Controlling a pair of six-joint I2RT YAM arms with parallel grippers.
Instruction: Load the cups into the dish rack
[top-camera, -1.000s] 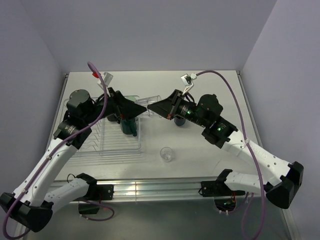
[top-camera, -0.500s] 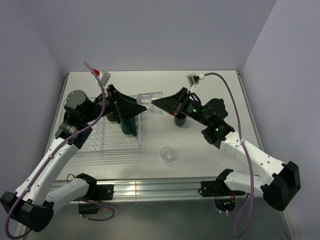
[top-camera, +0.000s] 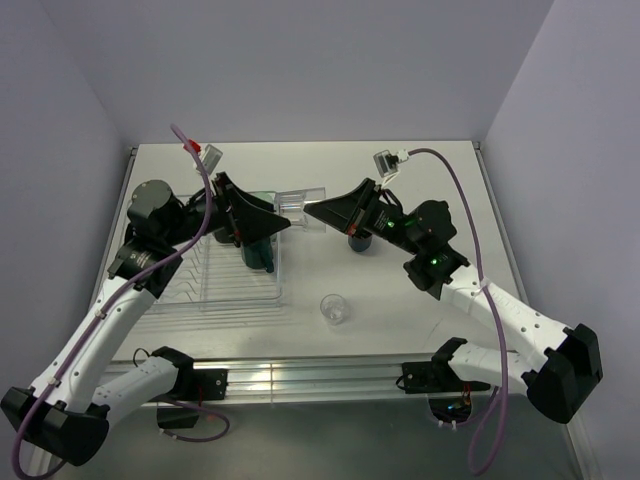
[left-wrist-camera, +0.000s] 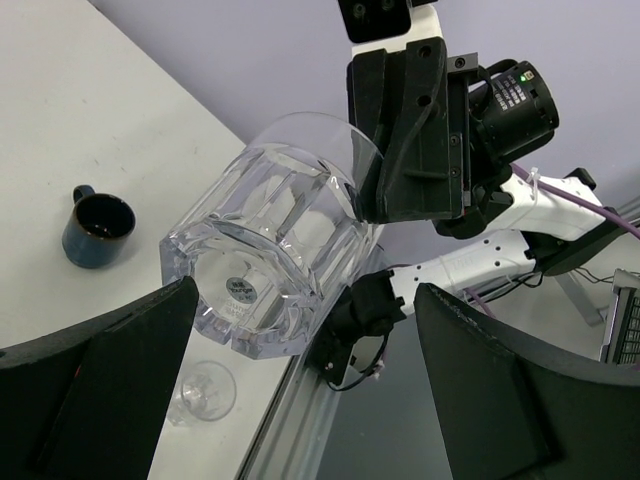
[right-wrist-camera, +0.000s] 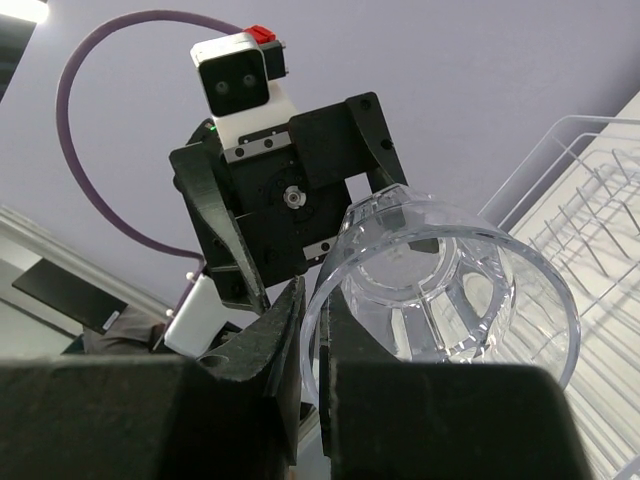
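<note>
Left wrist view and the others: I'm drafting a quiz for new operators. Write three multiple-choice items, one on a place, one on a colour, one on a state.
1. Where is the large clear ribbed plastic tumbler?
A lying by the arm bases
B held up in the air between the arms
C stacked inside a mug

2. What colour is the small handled mug in the left wrist view?
A red
B white
C navy

3. How is the right gripper?
A shut on the tumbler's rim
B wide open, clear of it
C out of view

Answers:
1 B, both wrist views show it aloft.
2 C, its body is dark blue.
3 A, the right wrist view shows it pinching the rim.
</note>
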